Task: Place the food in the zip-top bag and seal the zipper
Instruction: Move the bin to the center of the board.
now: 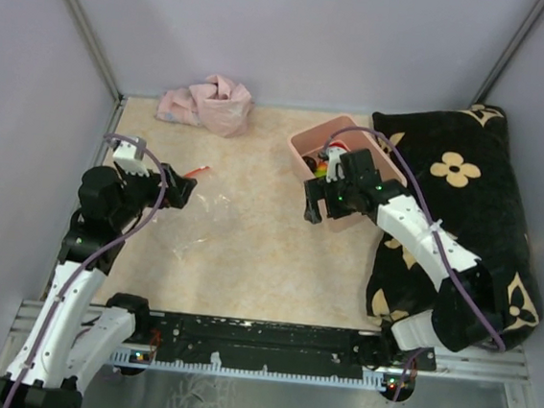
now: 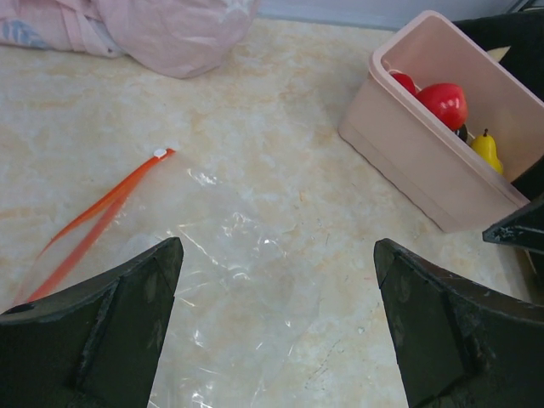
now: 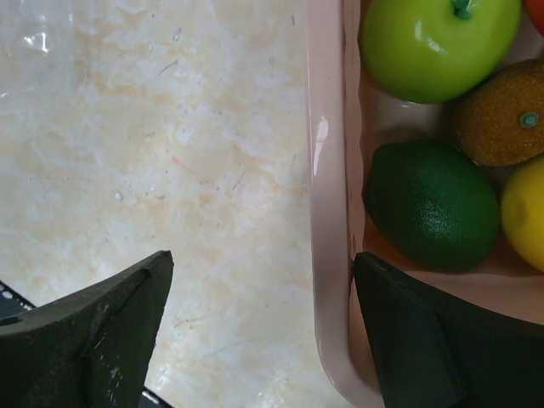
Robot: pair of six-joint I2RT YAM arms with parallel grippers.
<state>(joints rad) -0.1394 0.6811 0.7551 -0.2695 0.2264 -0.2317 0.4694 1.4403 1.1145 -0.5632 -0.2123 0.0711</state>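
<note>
We judged the bag [image 2: 246, 263] limp and slick, best pinched at its stiffer zipper [image 2: 102, 208]; left tool [image 2: 276, 251] and right tool [image 3: 262, 263] both gaped empty.

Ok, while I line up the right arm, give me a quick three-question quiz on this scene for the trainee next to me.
1. True or false: the food is already inside the zip-top bag.
2. Pick one. The open right tool has its fingers either side of: A) the zip-top bag; B) a wall of the pink tub; C) the food.
3. One word: which arm's tool hangs open above the zip-top bag lying flat on the table?

Key: 1 false, the food lies in the pink tub. 2 B. 3 left: the left tool.
</note>
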